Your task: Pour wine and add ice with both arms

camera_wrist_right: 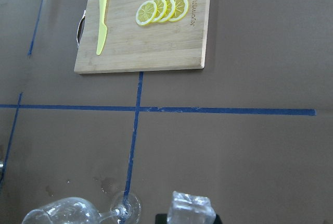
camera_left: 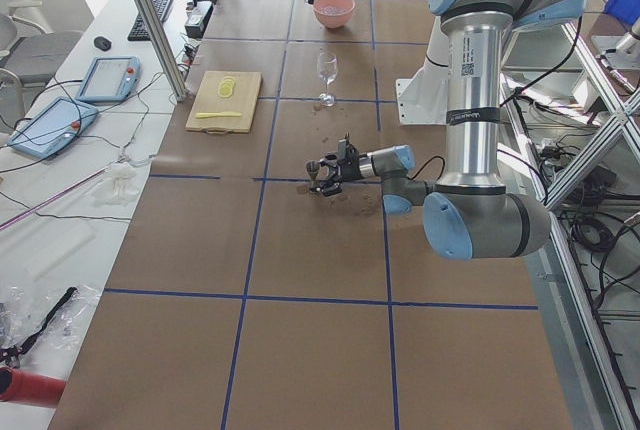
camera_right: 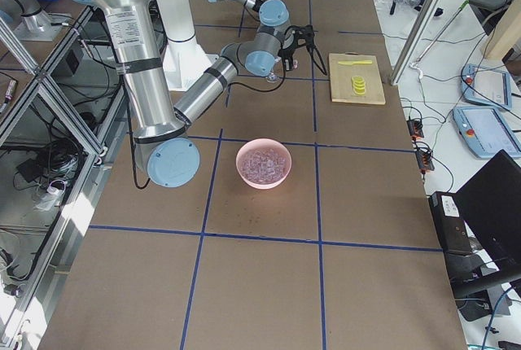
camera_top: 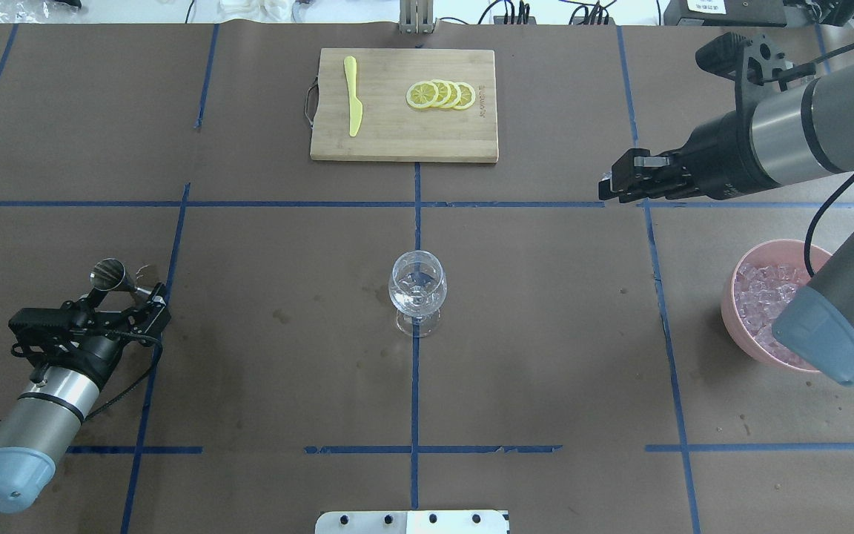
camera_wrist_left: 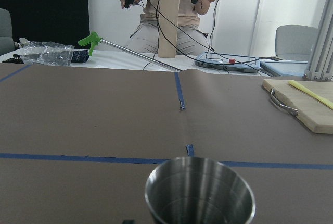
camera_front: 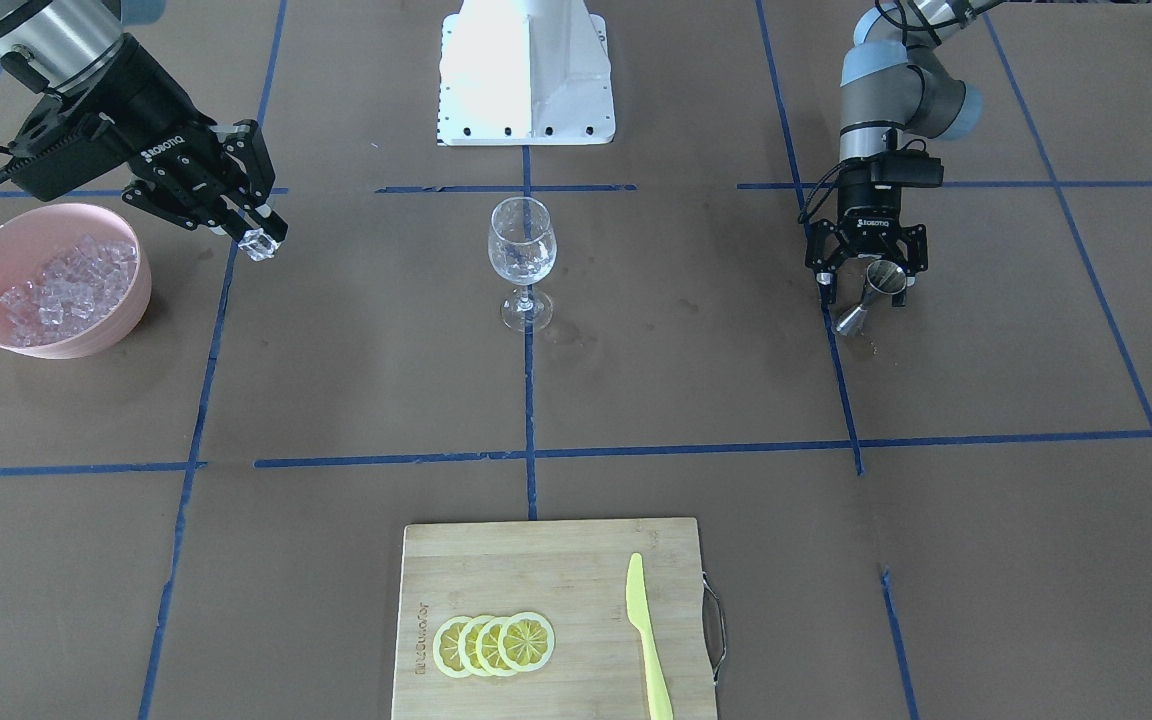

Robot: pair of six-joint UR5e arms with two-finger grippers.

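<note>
Crisscrossing brown table paper [camera_front: 356, 350]: blue tape [camera_front: 696, 449].

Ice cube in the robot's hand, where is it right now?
In the front-facing view, upper left, the ice cube is pinched in the right hand above the table, between the pink bowl and the wine glass, nearer the bowl.

Overhead and front views opposite, wine glass [camera_front: 522, 262] common to both; wrist cameras low, close.
</note>
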